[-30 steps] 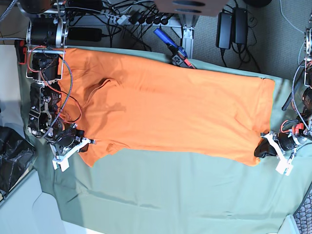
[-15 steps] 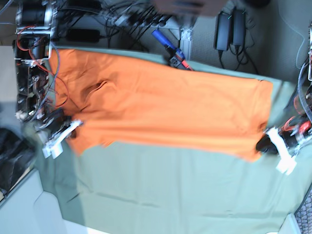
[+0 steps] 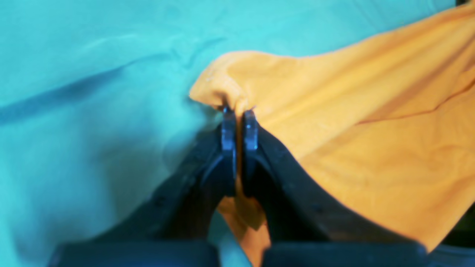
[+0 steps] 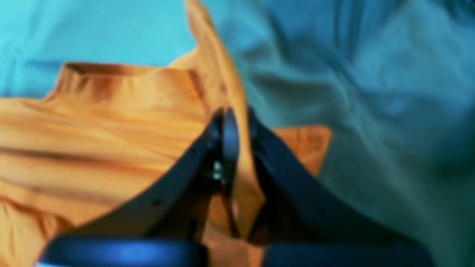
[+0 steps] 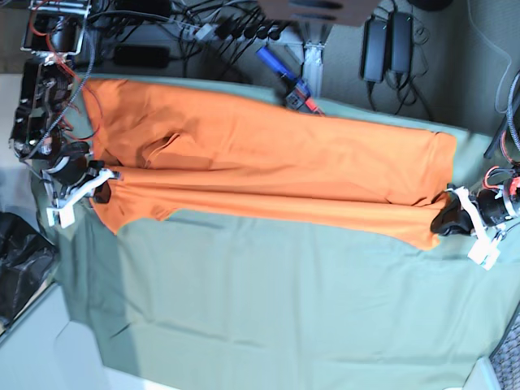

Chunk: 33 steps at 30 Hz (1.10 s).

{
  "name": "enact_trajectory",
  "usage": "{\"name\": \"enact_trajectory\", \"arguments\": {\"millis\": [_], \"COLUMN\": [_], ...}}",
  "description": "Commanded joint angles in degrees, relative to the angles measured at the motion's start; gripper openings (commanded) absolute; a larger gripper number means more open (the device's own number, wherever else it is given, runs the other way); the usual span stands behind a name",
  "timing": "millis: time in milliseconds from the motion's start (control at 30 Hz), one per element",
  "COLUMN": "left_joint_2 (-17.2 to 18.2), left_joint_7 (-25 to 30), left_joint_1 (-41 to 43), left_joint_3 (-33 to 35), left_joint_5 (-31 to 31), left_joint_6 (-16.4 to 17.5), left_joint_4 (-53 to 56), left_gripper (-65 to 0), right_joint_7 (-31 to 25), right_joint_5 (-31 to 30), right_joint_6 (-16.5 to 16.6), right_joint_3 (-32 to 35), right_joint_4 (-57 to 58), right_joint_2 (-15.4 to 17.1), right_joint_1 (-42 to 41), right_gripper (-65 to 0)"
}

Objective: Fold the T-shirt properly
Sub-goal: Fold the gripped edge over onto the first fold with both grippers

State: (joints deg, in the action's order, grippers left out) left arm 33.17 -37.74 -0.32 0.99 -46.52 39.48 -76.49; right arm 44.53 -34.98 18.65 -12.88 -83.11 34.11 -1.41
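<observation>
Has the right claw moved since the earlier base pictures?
Yes. In the base view the right claw, shut on the T-shirt, has gone up and left, toward the power strip at the top.

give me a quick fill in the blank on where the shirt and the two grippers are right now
1. The T-shirt is coloured ____.
2. The T-shirt lies on a sage-____ cloth.
3. The left gripper is ____ on the shirt's edge.
4. The number of grippers pinching the shirt, counting the right gripper, is ____.

Missing words: orange; green; shut; two
</observation>
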Motion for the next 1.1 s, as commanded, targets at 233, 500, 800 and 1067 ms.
{"name": "enact_trajectory", "arguments": {"millis": [233,500,800,1067], "left_joint_2": [1.1,1.1,1.1,1.1], "left_joint_7": [1.0,1.3,1.9,1.5], "left_joint_1": [1.3,3.3,3.5,4.0], "left_joint_3": [-0.8,-0.8,-0.8,-0.8], "left_joint_5": [-0.6,-0.4,-0.4,-1.3], "left_joint_6": [0.5,0.5,0.5,0.5], "left_joint_4": [-0.9,-0.9,-0.9,-0.9], "left_gripper": [-65.0,-63.9,-38.8,-38.8], "right_joint_7": [-1.0,-1.5,-4.3,-6.0], "right_joint_5": [0.0,0.7,2.2,1.8], "right_joint_6": [4.7,4.7,4.7,4.7], "right_joint_3": [-6.0,-6.4,-6.7,-7.5], "right_joint_4": [-6.6,-7.3,-7.4,-7.4], "right_joint_2": [1.4,0.0,-1.3,-1.6], "right_joint_1": [6.6,12.4,12.3,8.9], "right_gripper": [-65.0,-65.0,-22.4,-22.4]}}
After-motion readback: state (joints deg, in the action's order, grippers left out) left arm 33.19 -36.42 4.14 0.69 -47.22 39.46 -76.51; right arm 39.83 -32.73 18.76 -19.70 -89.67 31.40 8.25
